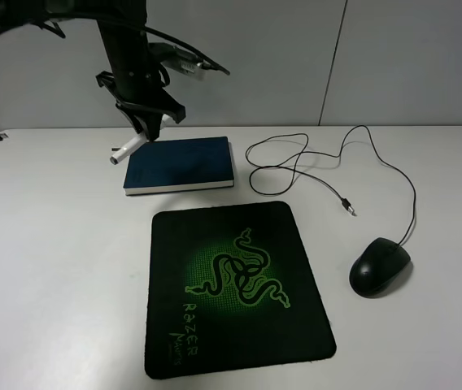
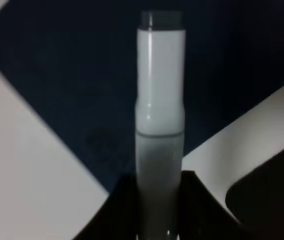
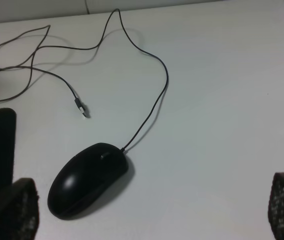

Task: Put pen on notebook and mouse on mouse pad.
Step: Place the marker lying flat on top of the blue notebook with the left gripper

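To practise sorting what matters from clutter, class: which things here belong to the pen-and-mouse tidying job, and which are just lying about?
Belong to the job:
pen, held between the fingers of the left gripper
notebook
mouse, with its cable
mouse pad

Just lying about:
nothing loose; only the white table underneath

Mouse pad (image 1: 174, 244) is laid at near centre of table (image 1: 52, 244). Notebook (image 1: 180, 162) is placed at pad's 11 o'clock, just behind it, not touching. Pen (image 1: 127, 149) is seen tilted over notebook's 10 o'clock corner. Mouse (image 1: 380, 266) is set at pad's 3 o'clock, off it. Cable (image 1: 296, 158) is looped at 1 o'clock, plug (image 1: 348, 208) at 2 o'clock.
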`<state>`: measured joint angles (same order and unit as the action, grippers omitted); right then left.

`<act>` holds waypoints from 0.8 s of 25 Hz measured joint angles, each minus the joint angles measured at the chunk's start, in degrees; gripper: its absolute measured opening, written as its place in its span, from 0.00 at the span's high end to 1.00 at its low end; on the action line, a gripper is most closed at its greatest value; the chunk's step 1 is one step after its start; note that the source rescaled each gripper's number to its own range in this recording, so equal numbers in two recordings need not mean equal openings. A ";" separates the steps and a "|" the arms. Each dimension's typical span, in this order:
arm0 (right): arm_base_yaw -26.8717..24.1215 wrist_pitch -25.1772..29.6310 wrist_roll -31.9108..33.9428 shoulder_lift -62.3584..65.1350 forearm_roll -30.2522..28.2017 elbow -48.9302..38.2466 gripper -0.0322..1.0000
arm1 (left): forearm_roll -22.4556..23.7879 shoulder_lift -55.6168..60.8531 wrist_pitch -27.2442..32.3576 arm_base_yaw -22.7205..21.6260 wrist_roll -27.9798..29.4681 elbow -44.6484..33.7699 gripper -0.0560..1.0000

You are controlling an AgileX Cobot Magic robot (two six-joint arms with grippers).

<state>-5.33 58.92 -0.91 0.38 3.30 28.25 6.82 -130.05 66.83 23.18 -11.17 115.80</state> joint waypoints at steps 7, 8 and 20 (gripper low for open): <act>0.00 0.00 0.00 0.00 0.00 0.00 0.00 | -0.90 -5.47 -4.09 0.00 -3.61 1.97 0.95; 0.00 0.00 0.00 0.00 0.00 0.00 0.00 | -0.95 -5.99 -4.55 0.00 -3.74 2.38 0.95; 0.00 0.00 0.00 0.00 0.00 0.00 0.00 | -3.48 -9.84 -13.01 0.00 -8.81 3.70 0.95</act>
<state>-5.33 58.92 -0.91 0.38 3.30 28.25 3.34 -139.89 53.82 23.18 -19.98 119.49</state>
